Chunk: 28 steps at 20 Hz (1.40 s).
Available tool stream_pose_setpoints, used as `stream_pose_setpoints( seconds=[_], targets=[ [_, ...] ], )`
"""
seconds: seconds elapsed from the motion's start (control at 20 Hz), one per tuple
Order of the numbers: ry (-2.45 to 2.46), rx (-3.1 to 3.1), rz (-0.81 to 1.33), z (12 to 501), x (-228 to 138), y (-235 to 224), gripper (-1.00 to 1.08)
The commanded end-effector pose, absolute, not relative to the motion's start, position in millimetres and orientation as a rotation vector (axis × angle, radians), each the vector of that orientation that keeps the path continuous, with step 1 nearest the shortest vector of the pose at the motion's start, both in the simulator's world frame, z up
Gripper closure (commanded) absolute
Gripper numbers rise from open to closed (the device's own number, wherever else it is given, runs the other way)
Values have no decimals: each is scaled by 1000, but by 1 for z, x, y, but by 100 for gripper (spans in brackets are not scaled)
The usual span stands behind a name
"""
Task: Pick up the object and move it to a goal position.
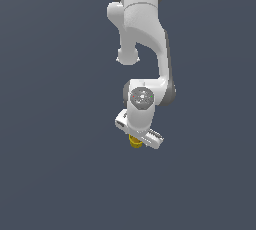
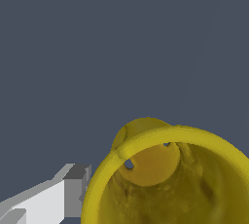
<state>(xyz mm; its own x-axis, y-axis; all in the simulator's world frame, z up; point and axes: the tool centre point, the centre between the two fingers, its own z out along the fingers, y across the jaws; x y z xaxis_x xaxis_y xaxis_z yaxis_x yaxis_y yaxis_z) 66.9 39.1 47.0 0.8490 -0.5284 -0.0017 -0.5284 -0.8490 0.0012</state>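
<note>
The object (image 1: 134,142), a small yellow-gold cup, peeks out from under my white gripper (image 1: 139,135) in the exterior view, much narrower than the hand. In the wrist view the cup (image 2: 170,179) fills the near part of the picture, with its hollow inside and thick rim towards the camera. One white and grey finger (image 2: 53,198) lies against the cup's outer wall. The other finger is hidden by the cup. The gripper looks shut on the cup.
The white arm (image 1: 145,34) reaches in from the top of the exterior view. All around is a plain dark blue-grey surface (image 1: 50,124) with no other object or edge in sight.
</note>
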Motion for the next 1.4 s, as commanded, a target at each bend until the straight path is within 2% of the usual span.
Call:
stream_pose_setpoints(
  seconds=[0.0,0.05,0.1,0.85,1.35],
  targets=[
    [-863,3021,0,46,68,39,-92],
    [-863,3021,0,46,68,39,-92],
    [-863,3021,0,46,68,39,108],
    [-863,3021,-1,53,67,33,108],
    [-864,3021,-1,115,60,-19,108]
  ],
)
